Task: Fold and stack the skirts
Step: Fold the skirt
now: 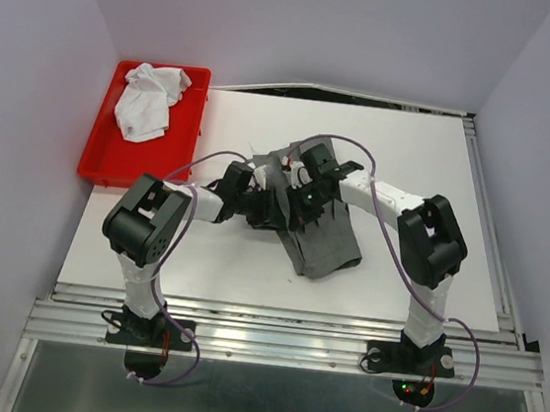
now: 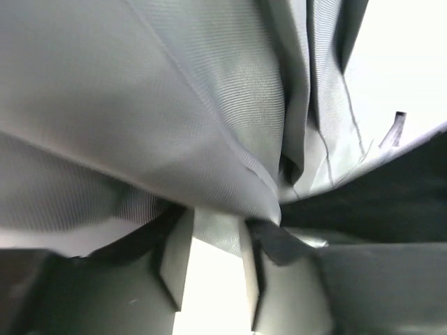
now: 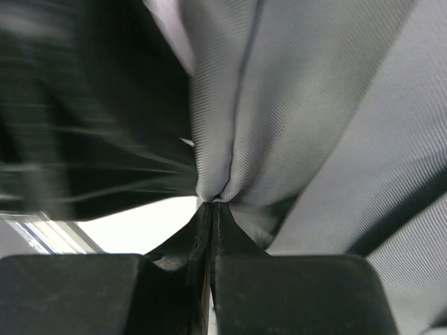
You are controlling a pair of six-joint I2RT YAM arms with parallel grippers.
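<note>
The dark grey pleated skirt (image 1: 328, 244) lies bunched in the middle of the white table, its upper part lifted between both grippers. My right gripper (image 1: 306, 196) is shut on a fold of it; in the right wrist view the jaws (image 3: 211, 206) pinch the grey cloth (image 3: 314, 105) tightly. My left gripper (image 1: 251, 191) is at the skirt's left edge. In the left wrist view it (image 2: 215, 234) stands a little open, with a flap of the skirt (image 2: 174, 105) across the tips and bright table showing in the gap. The white skirt (image 1: 149, 98) lies crumpled in the red tray.
The red plastic tray (image 1: 96, 162) stands at the table's back left corner. The white table (image 1: 419, 163) is walled by pale panels at left, right and back. A metal rail runs along the near edge by the arm bases.
</note>
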